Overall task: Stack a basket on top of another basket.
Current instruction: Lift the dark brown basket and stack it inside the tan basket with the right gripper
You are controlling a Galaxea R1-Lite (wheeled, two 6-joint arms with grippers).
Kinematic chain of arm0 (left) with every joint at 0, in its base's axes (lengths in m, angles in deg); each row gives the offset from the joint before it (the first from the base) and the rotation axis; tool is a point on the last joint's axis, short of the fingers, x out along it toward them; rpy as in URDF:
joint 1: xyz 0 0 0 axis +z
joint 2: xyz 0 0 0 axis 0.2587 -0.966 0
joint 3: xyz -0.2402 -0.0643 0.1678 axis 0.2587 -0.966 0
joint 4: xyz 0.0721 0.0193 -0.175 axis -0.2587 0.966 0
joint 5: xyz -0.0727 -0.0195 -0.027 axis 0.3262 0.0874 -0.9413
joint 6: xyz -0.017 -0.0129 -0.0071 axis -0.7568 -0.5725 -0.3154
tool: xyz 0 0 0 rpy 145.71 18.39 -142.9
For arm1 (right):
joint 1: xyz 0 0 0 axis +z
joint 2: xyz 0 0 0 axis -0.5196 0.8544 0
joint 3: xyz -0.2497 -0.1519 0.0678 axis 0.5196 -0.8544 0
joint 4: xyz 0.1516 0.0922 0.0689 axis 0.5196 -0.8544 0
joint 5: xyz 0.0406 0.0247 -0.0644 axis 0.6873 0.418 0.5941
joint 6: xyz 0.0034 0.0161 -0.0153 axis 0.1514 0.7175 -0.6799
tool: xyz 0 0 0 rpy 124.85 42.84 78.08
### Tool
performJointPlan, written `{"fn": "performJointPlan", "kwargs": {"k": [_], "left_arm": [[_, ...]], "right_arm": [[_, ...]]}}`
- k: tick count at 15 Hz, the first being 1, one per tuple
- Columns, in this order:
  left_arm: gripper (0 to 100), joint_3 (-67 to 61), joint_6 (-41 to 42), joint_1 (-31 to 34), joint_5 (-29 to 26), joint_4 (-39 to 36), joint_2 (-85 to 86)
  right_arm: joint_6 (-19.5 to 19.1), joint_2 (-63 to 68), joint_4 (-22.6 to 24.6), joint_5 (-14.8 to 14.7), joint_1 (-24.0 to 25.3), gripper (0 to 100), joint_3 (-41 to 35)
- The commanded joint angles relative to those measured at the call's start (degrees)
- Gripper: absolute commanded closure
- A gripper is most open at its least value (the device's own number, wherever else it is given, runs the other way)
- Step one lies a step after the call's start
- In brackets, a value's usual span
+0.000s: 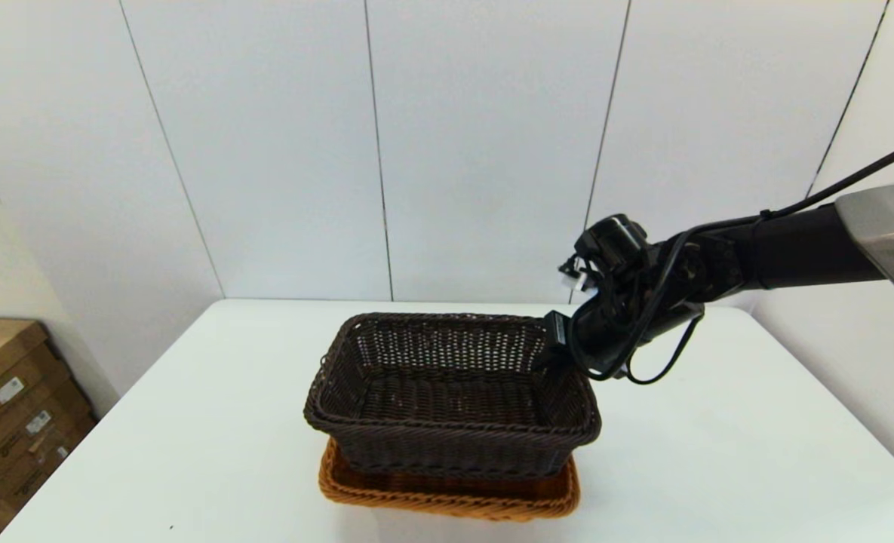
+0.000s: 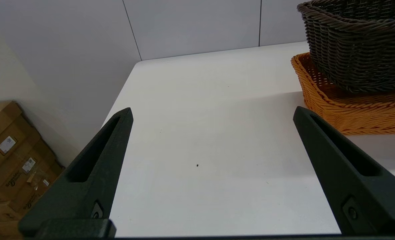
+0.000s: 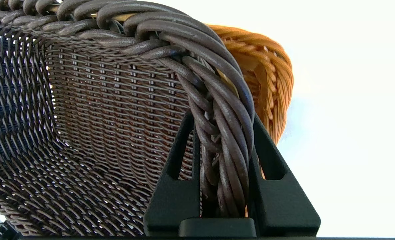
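Note:
The dark brown basket (image 1: 447, 392) sits inside the orange-tan basket (image 1: 447, 501) on the white table, tilted a little, its near side low in the tan one. My right gripper (image 1: 556, 343) is shut on the dark basket's braided rim (image 3: 224, 133) at its far right corner; one finger lies inside the wall, the other outside. The tan basket's rim (image 3: 267, 73) shows just past that corner. My left gripper (image 2: 212, 113) hangs open over bare table to the left of both baskets (image 2: 357, 110), holding nothing.
Cardboard boxes (image 1: 9, 407) stand on the floor beside the table's left edge. A white panelled wall rises right behind the table (image 1: 190, 452). A loose black cable (image 1: 665, 362) dangles from my right wrist.

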Motion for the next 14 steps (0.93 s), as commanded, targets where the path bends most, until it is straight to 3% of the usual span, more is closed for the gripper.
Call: {"fn": "performJointPlan", "kwargs": {"k": [1,14], "left_arm": [[0,-0.1,0.0,0.0,0.0,0.0,0.0],[0,-0.1,0.0,0.0,0.0,0.0,0.0]], "right_arm": [[0.8,-0.1,-0.2,0.1,0.6,100,-0.2],[2.5,0.6,0.7,0.1,1.7,100,-0.1]]}}
